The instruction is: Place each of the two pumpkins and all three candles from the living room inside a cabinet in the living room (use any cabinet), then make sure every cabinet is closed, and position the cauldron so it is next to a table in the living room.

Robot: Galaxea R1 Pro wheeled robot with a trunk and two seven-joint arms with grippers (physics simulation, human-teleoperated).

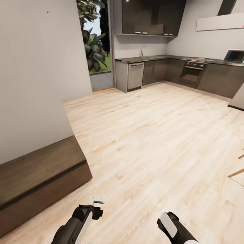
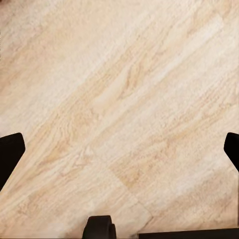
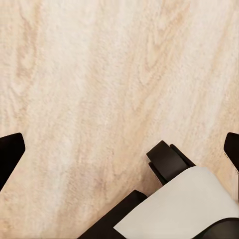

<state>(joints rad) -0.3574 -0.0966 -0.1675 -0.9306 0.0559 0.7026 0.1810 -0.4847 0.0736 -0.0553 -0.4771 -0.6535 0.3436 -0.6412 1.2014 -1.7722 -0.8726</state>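
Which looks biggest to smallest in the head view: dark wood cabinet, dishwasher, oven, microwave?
1. Dark wood cabinet, largest by far, but it is also nearest the camera.
2. Dishwasher.
3. Oven, close to the dishwasher in apparent size; ranking unsure.
4. Microwave, smallest, partly cut off by the frame edge.

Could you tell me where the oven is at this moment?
In the head view the oven sits far ahead, right of centre, built into the dark kitchen counter, across the wood floor.

Your cabinet [image 1: 37, 179] runs off the head view's left edge. Both arms are cropped at the bottom edge. In each wrist view, your fingertips [image 2: 10, 154] sit cut off at the sides.
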